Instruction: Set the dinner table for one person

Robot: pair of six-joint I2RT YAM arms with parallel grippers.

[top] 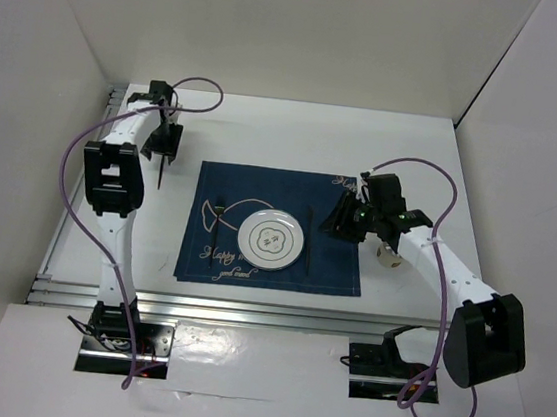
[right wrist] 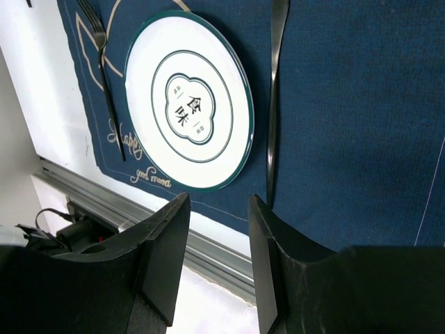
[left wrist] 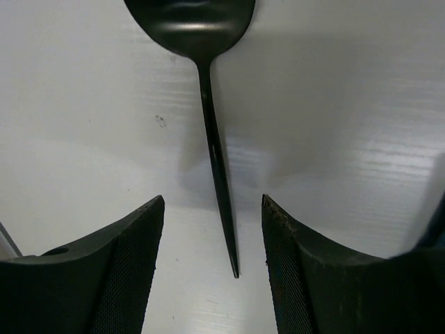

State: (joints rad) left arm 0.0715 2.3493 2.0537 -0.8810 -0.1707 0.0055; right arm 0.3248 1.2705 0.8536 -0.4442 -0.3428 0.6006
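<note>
On the dinner table [top: 266,137], which fills the overhead view with its silver rail [top: 246,313] along the 6 o'clock edge, a navy placemat [top: 332,265] lies at the centre. It carries a plate [top: 271,239], with a fork [top: 215,224] at the plate's 9 o'clock and a knife [top: 307,242] at its 3 o'clock.

From above, the spoon [top: 164,170] is only a thin dark sliver on the bare top at the placemat's 10 o'clock, half lost under the left gripper [left wrist: 213,200]. The left wrist camera shows more: the bowl is cut off at 12 o'clock and the handle tip points between fingers that stand apart without touching it.

The right gripper [right wrist: 219,197] hangs over the placemat's 3 o'clock side (seen from above), its fingers spread with nothing between them. A small pale object [top: 389,254] beside that arm is too partly hidden to identify, and only the overhead view shows it.
</note>
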